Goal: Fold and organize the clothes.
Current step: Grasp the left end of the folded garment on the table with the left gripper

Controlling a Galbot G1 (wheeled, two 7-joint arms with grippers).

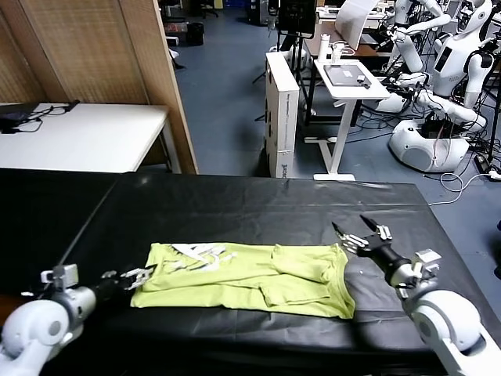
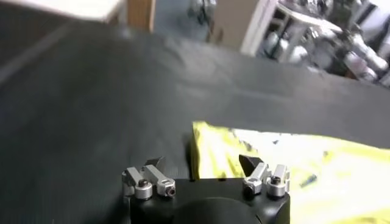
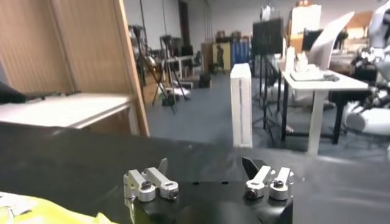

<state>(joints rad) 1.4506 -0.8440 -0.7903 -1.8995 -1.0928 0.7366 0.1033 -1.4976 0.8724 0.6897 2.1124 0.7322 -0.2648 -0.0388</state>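
The clothes are one lime yellow-green T-shirt (image 1: 250,280), lying on the black table (image 1: 235,205) folded into a long flat strip. White print or a label shows near its left end. My left gripper (image 1: 138,276) is low at the strip's left edge, open, with nothing between its fingers. In the left wrist view the left gripper (image 2: 203,163) has the T-shirt (image 2: 292,167) edge just ahead of it. My right gripper (image 1: 352,229) hovers open just off the strip's right end, holding nothing. The right wrist view shows the right gripper (image 3: 207,165) with only a T-shirt (image 3: 36,214) corner beside it.
The black table's far edge runs across the middle of the head view. Beyond it stand a white table (image 1: 86,135) at the left, a tall white box (image 1: 282,110), a white desk (image 1: 352,80) and other white robots (image 1: 442,74) at the right.
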